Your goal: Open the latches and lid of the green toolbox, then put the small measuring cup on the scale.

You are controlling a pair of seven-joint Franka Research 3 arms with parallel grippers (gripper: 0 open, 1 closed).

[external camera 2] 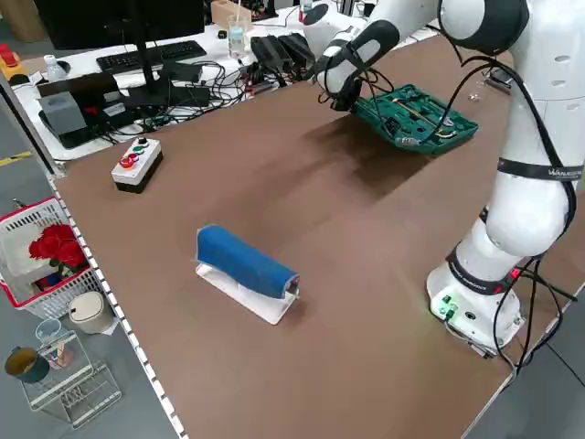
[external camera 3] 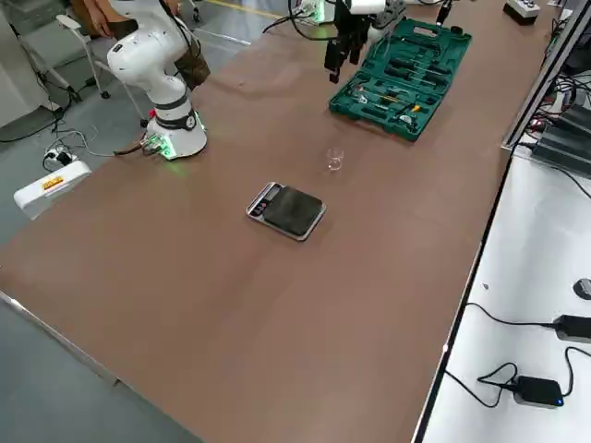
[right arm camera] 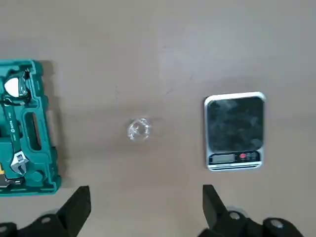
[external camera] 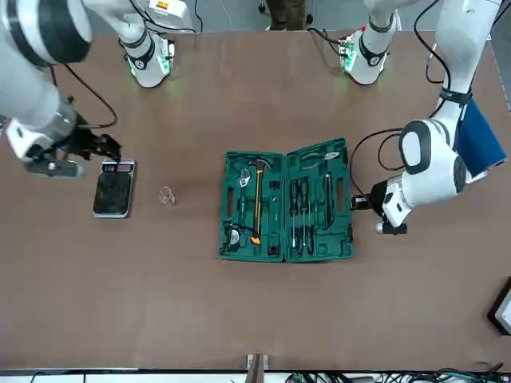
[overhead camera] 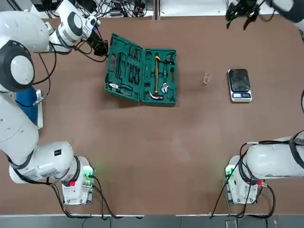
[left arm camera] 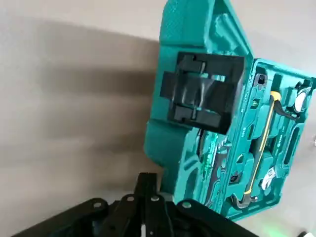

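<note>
Right gripper [right arm camera: 143, 210] spread wide above small measuring cup [right arm camera: 138, 129]; left gripper [left arm camera: 147, 197] pinched closed, empty, beside open green toolbox [overhead camera: 141, 74].

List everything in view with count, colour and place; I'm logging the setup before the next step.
Toolbox: one, green, open, far left-centre of table, yellow-handled hammer inside.
Measuring cup: one, clear, between toolbox and scale.
Scale: one, black plate, silver strip, right of cup.
Button box: one, grey, table's left edge.
Blue roll on white holder: one, near left arm's base.
Table: one, brown.
Left gripper: shut, at the lid's outer edge.
Right gripper: open, raised beyond the scale.
</note>
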